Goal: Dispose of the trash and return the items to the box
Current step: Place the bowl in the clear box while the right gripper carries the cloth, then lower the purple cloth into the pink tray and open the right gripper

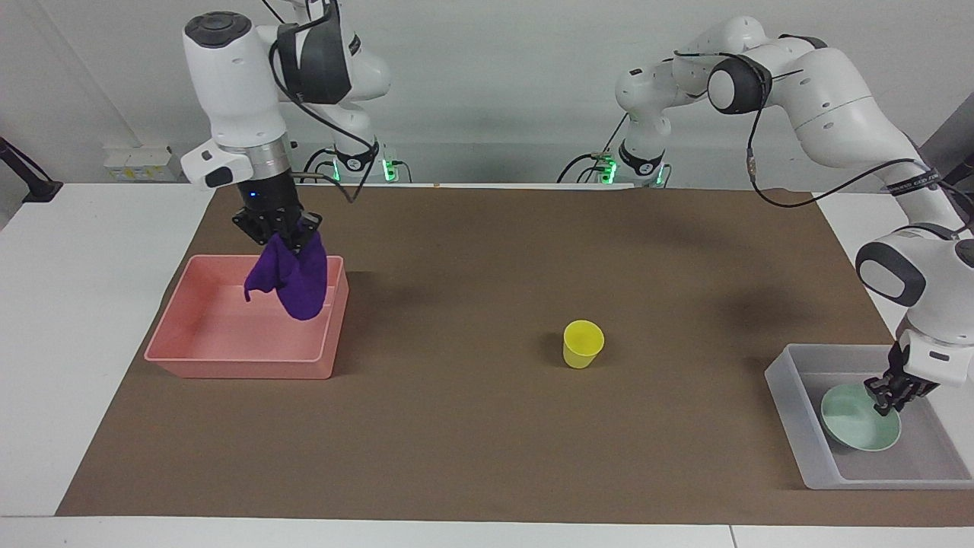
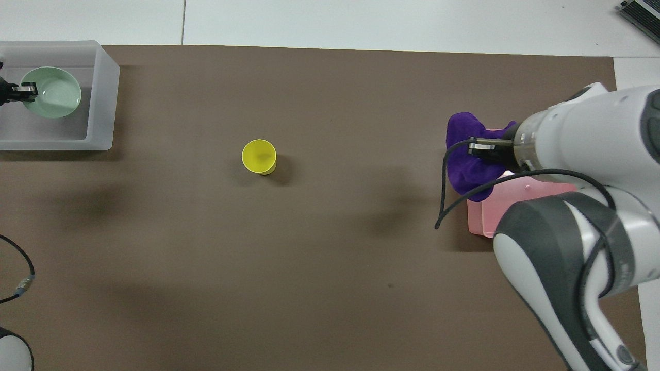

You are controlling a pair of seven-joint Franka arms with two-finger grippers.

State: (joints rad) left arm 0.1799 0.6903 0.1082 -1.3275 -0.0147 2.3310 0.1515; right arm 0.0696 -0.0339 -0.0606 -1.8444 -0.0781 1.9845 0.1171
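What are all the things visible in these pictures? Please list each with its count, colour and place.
purple cloth: one, deep purple, hanging from the right end effector over the pink bin
pink bin: one, pink, on the brown mat at the right arm's end of the table
yellow cup: one, yellow, upright on the mat between the bin and the tray
mint bowl: one, pale green, tilted inside the frosted tray
frosted tray: one, translucent white, at the left arm's end of the table
brown mat: one, brown, covering the white table
right end effector: one, black, shut on the cloth above the bin
left end effector: one, black, at the bowl's rim
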